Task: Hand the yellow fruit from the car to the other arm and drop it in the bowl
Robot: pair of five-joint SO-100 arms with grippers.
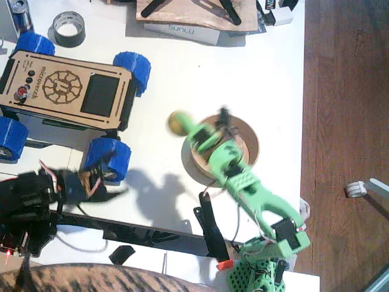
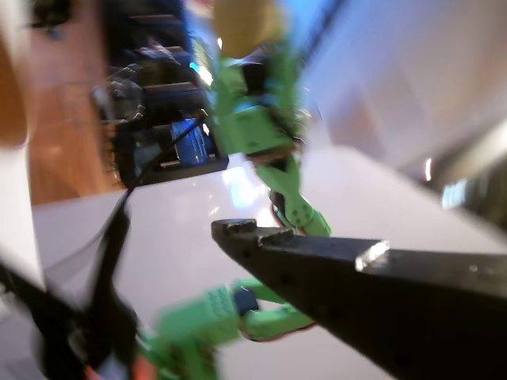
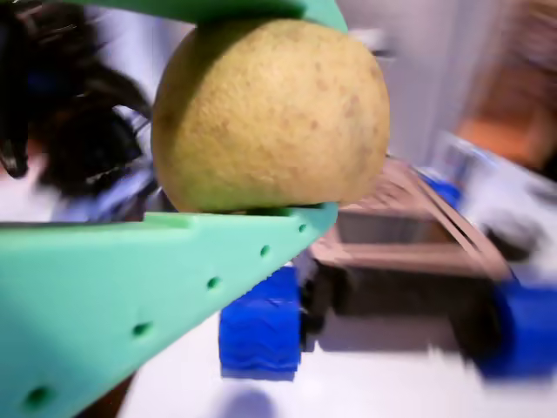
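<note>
The green gripper (image 1: 182,126) is clamping the yellow fruit (image 1: 177,122) just at ten o'clock of the bowl (image 1: 250,142). The fruit looks firm, light and round, likely rolling if released early.

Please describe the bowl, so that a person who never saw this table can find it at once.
Look at the white table's right half, under the bright green robot arm. There sits the round tan paper bowl, low-walled and flat. Unlike the black tape roll at the far edge, it is brown and wider.

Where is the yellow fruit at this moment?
The yellow fruit is held in the right gripper of the green arm, above the table just left of the bowl, to the right of the car.
</note>
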